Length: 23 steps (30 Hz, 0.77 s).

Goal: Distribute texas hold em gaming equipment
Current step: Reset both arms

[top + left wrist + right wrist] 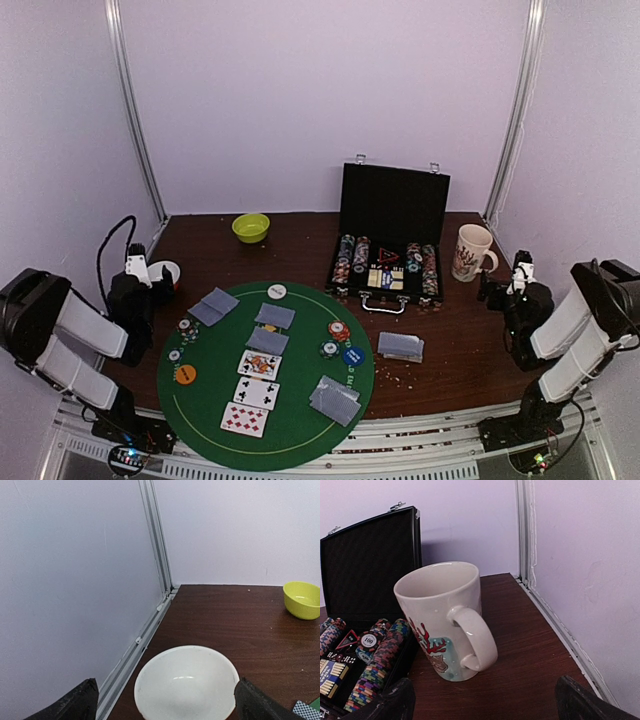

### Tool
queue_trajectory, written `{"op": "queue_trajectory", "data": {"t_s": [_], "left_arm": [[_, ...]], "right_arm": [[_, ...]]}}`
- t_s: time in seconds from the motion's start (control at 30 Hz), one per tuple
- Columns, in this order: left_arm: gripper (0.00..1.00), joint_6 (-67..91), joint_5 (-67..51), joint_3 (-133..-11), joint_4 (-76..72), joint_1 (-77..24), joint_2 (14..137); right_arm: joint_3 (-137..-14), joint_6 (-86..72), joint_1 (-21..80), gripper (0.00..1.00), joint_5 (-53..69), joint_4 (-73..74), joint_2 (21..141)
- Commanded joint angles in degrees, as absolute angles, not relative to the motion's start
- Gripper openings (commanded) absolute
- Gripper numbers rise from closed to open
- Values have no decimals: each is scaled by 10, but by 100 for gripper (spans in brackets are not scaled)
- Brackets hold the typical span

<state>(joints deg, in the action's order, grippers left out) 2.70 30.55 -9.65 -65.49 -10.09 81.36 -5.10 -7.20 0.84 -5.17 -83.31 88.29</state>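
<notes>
On the round green mat (300,440) lie three face-up cards (256,393), several face-down grey-blue cards (274,316), a few poker chips (338,330), and orange (185,374), blue (352,355) and white (276,291) button discs. A card deck (400,347) sits on the table right of the mat. The open black case (388,205) holds rows of chips (375,665). My left gripper (150,275) stands open at the far left, its fingers (75,705) either side of a white bowl (186,682). My right gripper (495,285) is open in front of the patterned mug (445,620), holding nothing.
A lime-green bowl (251,227) stands at the back of the table, left of the case. The white bowl (165,272) sits close to the left wall rail (150,625). The mug (471,252) stands between the case and the right wall.
</notes>
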Motion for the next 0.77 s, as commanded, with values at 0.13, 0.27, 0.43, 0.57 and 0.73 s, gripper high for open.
{"op": "queue_trajectory", "data": {"t_s": [0.13,0.27,0.43,0.57,0.73], "left_arm": [[98,-12,195,-84,-866,-70,904],[98,-11,180,-124,-803,-64,904],[98,2,183,-129,-786,-55,901],[98,5,174,-130,-783,-50,900],[98,5,172,-130,-783,-49,901]], "right_arm": [[-120,-47,3,100,32,-793,895],[-119,-51,2,100,20,-792,894],[-120,-49,3,100,18,-787,893],[-123,-49,3,100,16,-785,893],[-123,-49,4,100,15,-783,892]]}}
